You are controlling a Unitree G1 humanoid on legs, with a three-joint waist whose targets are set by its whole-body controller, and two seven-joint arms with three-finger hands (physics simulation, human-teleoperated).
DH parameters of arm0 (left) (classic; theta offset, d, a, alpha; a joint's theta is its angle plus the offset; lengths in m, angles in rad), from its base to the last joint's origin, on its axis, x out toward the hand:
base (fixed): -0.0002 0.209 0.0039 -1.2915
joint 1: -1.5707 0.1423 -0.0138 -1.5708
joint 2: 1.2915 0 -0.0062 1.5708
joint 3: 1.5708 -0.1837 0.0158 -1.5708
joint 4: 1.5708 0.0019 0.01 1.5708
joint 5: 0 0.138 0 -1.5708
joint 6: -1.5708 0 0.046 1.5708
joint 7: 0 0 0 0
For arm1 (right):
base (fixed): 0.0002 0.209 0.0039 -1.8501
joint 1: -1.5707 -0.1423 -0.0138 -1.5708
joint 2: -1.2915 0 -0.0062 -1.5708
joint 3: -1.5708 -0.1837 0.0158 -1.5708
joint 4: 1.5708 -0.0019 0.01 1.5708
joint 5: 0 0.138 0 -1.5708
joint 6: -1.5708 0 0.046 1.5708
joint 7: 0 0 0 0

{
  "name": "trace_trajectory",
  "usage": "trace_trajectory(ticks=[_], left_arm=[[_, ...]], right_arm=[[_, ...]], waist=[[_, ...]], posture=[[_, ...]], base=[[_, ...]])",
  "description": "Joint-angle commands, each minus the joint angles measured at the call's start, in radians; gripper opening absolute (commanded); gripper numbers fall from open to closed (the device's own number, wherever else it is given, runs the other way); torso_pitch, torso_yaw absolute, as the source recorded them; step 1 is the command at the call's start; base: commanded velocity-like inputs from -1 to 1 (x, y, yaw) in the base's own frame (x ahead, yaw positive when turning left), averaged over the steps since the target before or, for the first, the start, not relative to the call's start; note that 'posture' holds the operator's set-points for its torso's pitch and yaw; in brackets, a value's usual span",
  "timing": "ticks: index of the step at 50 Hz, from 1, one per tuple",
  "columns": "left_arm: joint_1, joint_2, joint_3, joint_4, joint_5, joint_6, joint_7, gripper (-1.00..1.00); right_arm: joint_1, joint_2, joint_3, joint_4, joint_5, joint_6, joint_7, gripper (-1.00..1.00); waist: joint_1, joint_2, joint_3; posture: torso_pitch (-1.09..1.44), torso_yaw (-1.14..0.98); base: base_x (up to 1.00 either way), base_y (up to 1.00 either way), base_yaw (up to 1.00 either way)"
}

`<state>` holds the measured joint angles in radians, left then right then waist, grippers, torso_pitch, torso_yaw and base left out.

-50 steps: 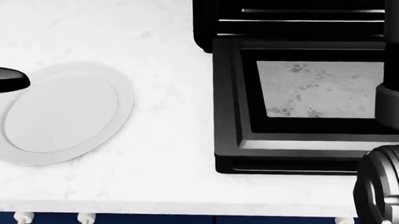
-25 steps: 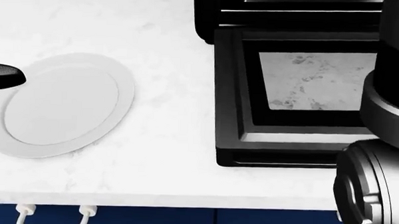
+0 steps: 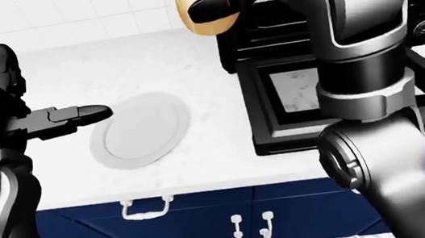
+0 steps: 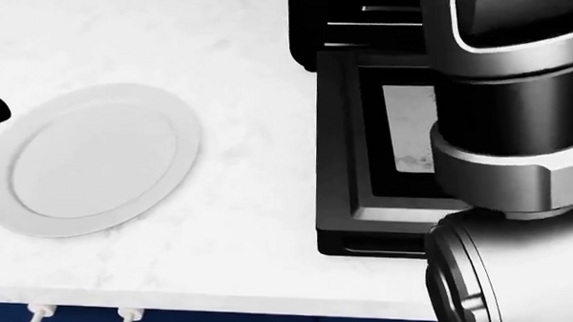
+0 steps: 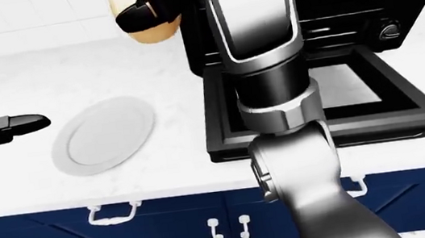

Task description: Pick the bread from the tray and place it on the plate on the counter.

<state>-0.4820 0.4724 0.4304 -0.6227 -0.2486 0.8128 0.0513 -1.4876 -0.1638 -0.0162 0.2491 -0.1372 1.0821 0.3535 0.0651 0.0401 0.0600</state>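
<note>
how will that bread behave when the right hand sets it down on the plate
The bread looks rounded and pale, so it may rock or roll a little on landing. It is probably light and soft; the right hand pinching it could dent it. The plate is shallow with a low rim, which should likely stop a slow roll.

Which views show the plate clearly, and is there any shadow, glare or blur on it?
Head view: the plate is sharp, evenly lit, with only faint shading inside its rim and no glare; the right arm is clear of the plate. Left-eye view: the plate appears smaller, still crisp, beside the left hand. No view shows blur.
</note>
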Motion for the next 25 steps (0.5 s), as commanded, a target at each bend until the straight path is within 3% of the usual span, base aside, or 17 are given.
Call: trace_trajectory(ticks=[1, 25], left_arm=[[-0.019, 0.018, 0.013, -0.025, 0.000, -0.026, 0.006, 1.00], [0.005, 0.015, 0.022, -0.037, -0.015, -0.031, 0.021, 1.00]], right_arm=[[-0.020, -0.004, 0.002, 0.000, -0.001, -0.078, 0.008, -1.00], [0.047, 0.114, 0.015, 0.053, 0.062, -0.162, 0.042, -1.00]], waist=[[0.002, 0.006, -0.027], [0.151, 0.008, -0.041]], posture=[[0.00, 0.16], [0.00, 0.28]], base=[[0.00, 0.00, 0.00], [0.00, 0.00, 0.00]])
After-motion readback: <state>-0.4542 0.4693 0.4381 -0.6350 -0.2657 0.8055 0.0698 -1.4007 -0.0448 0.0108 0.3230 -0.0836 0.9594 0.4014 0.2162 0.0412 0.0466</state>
